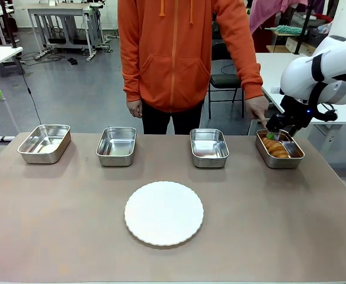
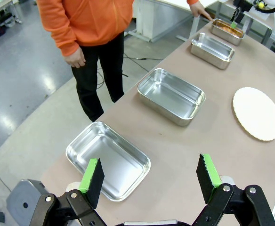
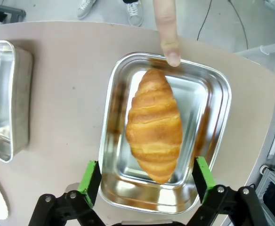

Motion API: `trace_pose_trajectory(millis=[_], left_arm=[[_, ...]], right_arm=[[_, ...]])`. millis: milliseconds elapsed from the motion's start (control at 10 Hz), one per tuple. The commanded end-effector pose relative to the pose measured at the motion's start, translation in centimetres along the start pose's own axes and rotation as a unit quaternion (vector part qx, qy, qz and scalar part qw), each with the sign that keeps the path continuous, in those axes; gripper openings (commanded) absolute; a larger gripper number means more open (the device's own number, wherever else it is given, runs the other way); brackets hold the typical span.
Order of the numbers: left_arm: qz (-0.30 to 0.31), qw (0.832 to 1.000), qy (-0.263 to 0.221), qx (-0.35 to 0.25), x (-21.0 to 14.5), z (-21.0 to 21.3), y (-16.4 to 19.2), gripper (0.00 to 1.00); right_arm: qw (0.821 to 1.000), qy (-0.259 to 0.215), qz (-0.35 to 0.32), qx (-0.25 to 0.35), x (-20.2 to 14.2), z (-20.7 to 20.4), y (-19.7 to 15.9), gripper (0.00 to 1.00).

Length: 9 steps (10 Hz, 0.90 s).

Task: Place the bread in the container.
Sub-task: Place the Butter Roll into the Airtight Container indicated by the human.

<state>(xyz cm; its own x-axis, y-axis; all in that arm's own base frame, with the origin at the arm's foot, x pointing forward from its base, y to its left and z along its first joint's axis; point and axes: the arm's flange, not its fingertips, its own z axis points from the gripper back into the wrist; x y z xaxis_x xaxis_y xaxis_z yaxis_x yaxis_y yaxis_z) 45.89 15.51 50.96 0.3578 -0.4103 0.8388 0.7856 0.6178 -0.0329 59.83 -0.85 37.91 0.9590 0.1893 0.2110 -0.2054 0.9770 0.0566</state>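
Right wrist view: the golden-brown, ridged croissant (image 3: 154, 125) lies flat inside the shallow rectangular stainless-steel pan (image 3: 217, 94) — the one at the robot's far right of four alike. The right gripper (image 3: 147, 181) hangs above it, green pads spread wide on either side of the bread, gripping nothing. A person's finger (image 3: 168, 33) touches the pan's far rim. The grasp is still to come; a good approach, I judge, is a straight move downward — jaws kept wide so no pad catches the crust or the rolled rim. The left gripper (image 2: 149, 179) is likewise wide apart and empty, above the table's other end.
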Motion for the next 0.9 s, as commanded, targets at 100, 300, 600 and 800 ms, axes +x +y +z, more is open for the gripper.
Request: trace_pose_trajectory(millis=[100, 300, 600, 800], left_arm=[[-0.003, 1.000, -0.005, 0.000, 0.1, 0.0, -0.1, 1.00], [-0.003, 1.000, -0.005, 0.000, 0.1, 0.0, -0.1, 1.00], [-0.003, 1.000, -0.005, 0.000, 0.1, 0.0, -0.1, 1.00], [-0.003, 1.000, -0.005, 0.000, 0.1, 0.0, -0.1, 1.00]], right_arm=[[0.998, -0.042, -0.049, -0.015, -4.4, 4.5, 5.5, 1.00], [0.995, -0.048, -0.081, -0.029, -9.0, 6.5, 8.7, 1.00], [0.995, -0.060, -0.058, -0.045, -15.7, 7.8, 11.2, 1.00], [0.997, -0.049, -0.044, -0.035, -18.5, 7.2, 11.3, 1.00]])
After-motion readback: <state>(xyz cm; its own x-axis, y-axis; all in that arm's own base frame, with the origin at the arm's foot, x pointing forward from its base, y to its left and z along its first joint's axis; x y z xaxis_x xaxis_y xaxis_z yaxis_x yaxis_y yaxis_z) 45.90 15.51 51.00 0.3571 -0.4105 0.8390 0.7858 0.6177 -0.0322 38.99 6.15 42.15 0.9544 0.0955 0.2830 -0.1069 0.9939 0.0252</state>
